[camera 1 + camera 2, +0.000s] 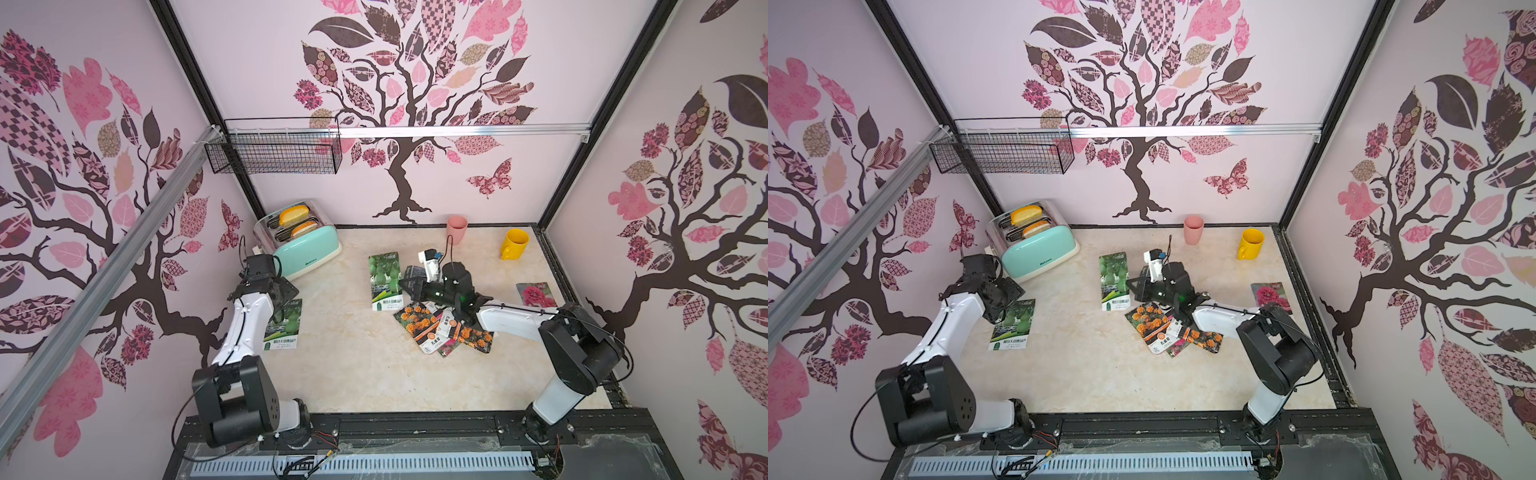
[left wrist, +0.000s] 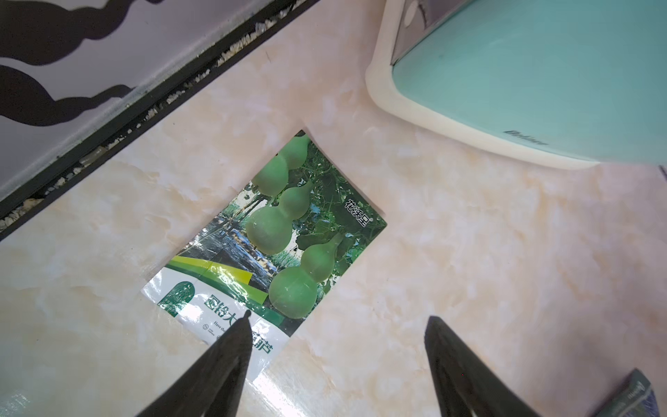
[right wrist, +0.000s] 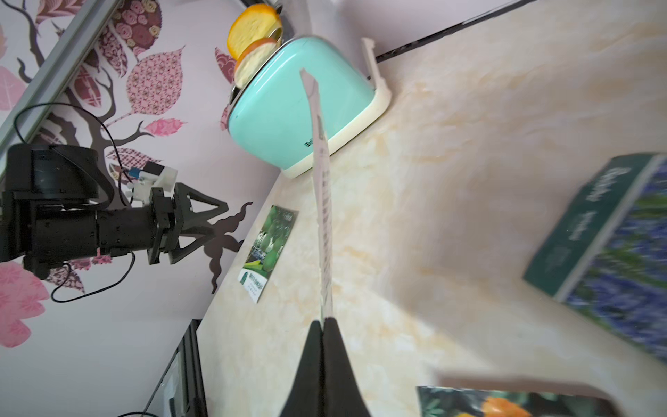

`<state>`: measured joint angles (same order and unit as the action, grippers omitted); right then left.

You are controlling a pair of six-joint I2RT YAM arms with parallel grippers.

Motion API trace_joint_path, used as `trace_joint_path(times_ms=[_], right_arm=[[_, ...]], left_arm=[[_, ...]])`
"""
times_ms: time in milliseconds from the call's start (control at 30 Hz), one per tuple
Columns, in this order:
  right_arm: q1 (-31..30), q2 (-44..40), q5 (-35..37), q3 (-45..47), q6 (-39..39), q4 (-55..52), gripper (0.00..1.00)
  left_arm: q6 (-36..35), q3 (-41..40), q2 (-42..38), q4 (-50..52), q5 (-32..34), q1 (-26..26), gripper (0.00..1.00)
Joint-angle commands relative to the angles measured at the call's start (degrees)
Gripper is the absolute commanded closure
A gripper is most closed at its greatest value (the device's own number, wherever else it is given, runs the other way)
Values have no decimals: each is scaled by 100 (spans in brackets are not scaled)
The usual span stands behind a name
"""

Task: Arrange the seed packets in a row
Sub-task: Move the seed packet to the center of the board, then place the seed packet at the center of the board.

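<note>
**In both top views:** the left pincer [image 1: 286, 296], jaws apart, hangs over the left gourd packet [image 1: 286, 330], which lies flat on the surface [image 1: 353, 374]. The right pincer [image 1: 403, 286] pinches the edge of the central gourd packet [image 1: 384, 278], near the overlapping marigold packets [image 1: 417, 324].

**Left wrist:** the left pincer [image 2: 339, 317] is spread above the left gourd packet [image 2: 288, 231], near the toaster [image 2: 523, 79].

**Right wrist:** the right pincer [image 3: 323, 321] is clamped on the central gourd packet [image 3: 323, 202], seen edge-on.

Overhead stereo pair; wrist views share gourd packet [image 2: 267, 245].
</note>
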<state>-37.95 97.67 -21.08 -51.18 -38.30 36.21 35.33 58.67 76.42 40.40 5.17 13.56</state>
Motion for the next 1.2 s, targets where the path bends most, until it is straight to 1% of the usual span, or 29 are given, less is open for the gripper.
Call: trace_joint_path(times_ms=[0,100,200,300,500,800,967,1167], right_arm=[[-475,475,500,-135,-927,686,100],[-896,1022,661,-253,-1721,1217,100],[-1226,1517,757,-466,-2247,1456,100],[-1422,1918,718,-819,-2452,1306,100],[-1504,2697,471,-1385,-3079,1240,100],[-1723,3448,319,-2200,-3323,918,100],[-1804,3664,269,-2530,-3266,692,100],[-1831,3842,306,-2694,-3297,660,100]], left_arm=[[31,-158,-190,210,-159,6,22],[23,-208,-319,213,-305,6,22],[2,-231,-364,207,-324,6,22],[-25,-299,-369,158,-301,6,22],[36,-506,-336,50,-266,6,22],[-35,-489,-328,21,-264,6,22],[-24,-503,-323,3,-276,6,22],[-6,-536,-280,-40,-269,6,22]])
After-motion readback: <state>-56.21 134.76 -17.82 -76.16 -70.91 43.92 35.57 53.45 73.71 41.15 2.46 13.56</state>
